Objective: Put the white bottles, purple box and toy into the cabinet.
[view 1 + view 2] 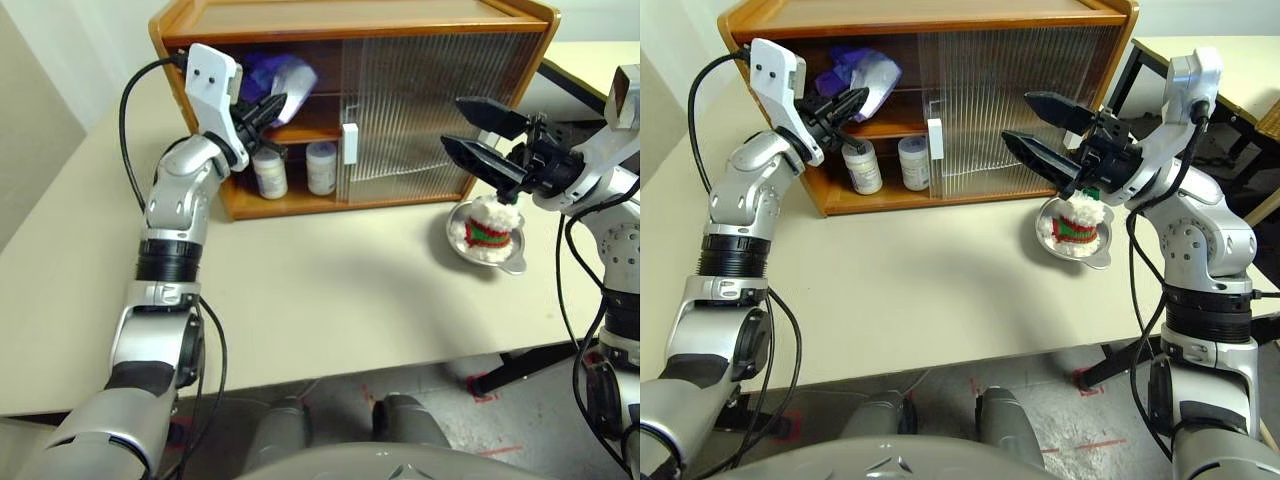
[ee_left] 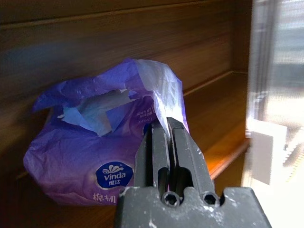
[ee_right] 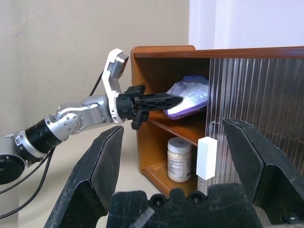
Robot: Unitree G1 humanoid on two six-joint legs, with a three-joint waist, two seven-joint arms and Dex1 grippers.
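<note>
Cabinet (image 1: 440,100) ribbed door blurs interior; left gripper (image 1: 268,108) overlaps purple box (image 1: 285,75).

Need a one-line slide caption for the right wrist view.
Left gripper, shut, pushes the purple box onto the cabinet upper shelf; white bottle below.

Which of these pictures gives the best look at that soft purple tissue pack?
The left wrist view: the soft purple tissue pack sits close up on the wooden cabinet's upper shelf, logo readable. Both eye views show it small behind the left gripper; the right wrist view shows it from the side.
</note>
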